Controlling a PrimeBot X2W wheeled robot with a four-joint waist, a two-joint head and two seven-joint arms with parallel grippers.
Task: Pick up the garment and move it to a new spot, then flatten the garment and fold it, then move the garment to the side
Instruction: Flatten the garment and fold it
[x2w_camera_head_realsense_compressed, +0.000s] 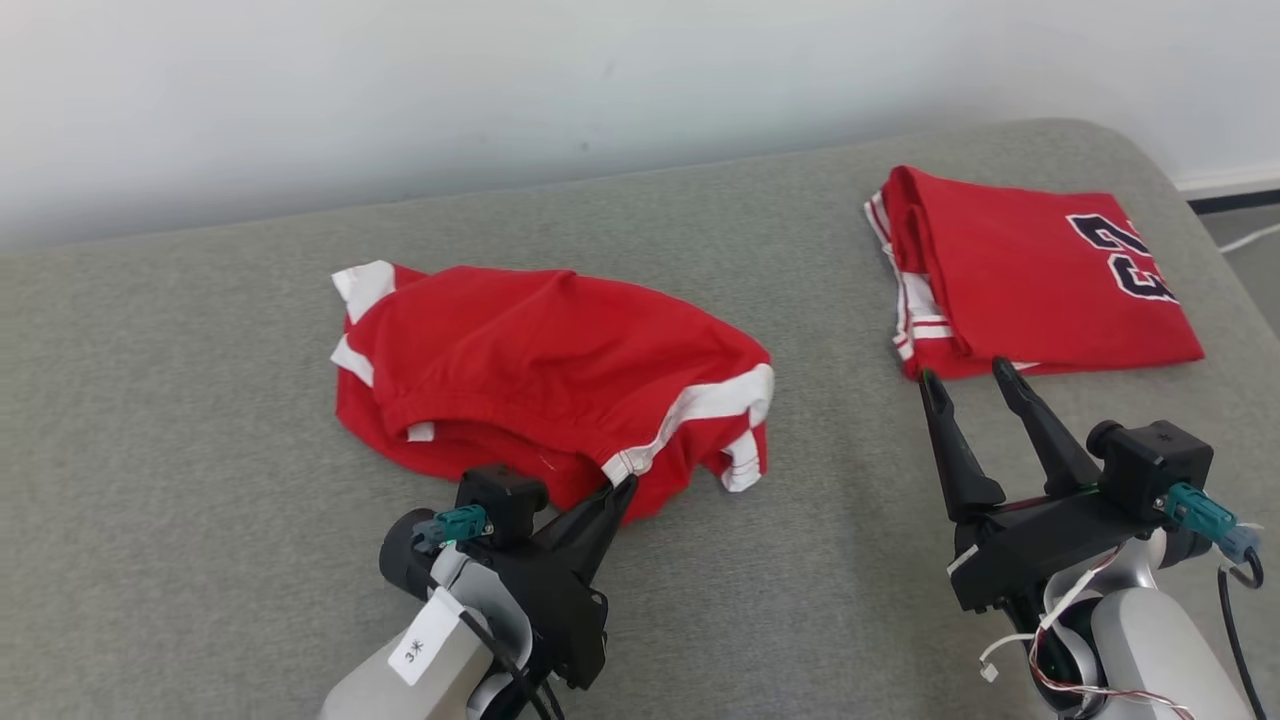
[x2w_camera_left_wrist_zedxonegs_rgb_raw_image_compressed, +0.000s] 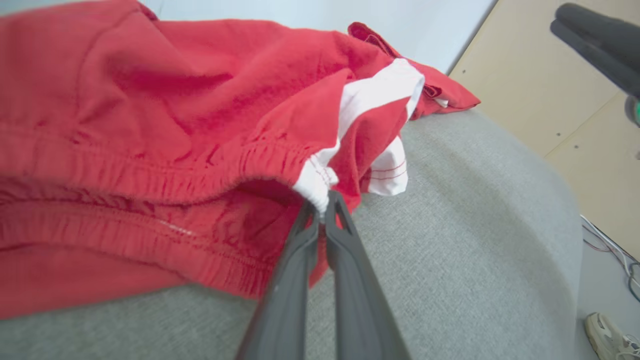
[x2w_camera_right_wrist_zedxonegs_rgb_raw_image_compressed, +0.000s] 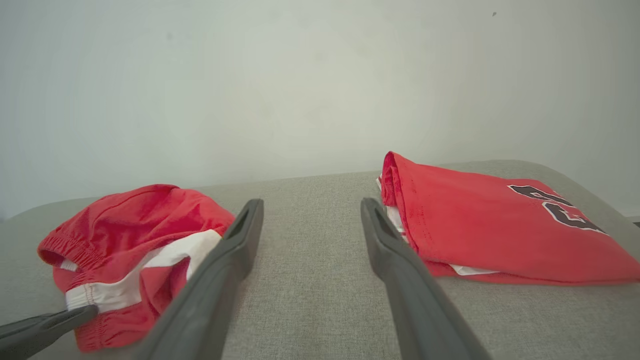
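Limp, light shorts (x2w_camera_head_realsense_compressed: 540, 350) toward the couch (x2w_camera_head_realsense_compressed: 200, 470) front edge: your left pincer (x2w_camera_head_realsense_compressed: 622, 490) clenches their elastic waistband; right pincer (x2w_camera_head_realsense_compressed: 962, 372) released.

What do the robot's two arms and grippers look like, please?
Both the left gripper and right gripper have two long, dark, tapering fingers on a black body with a teal plug. The forearms are pale grey. The left forearm carries a white label marked 3; white and red wires run along the right wrist.
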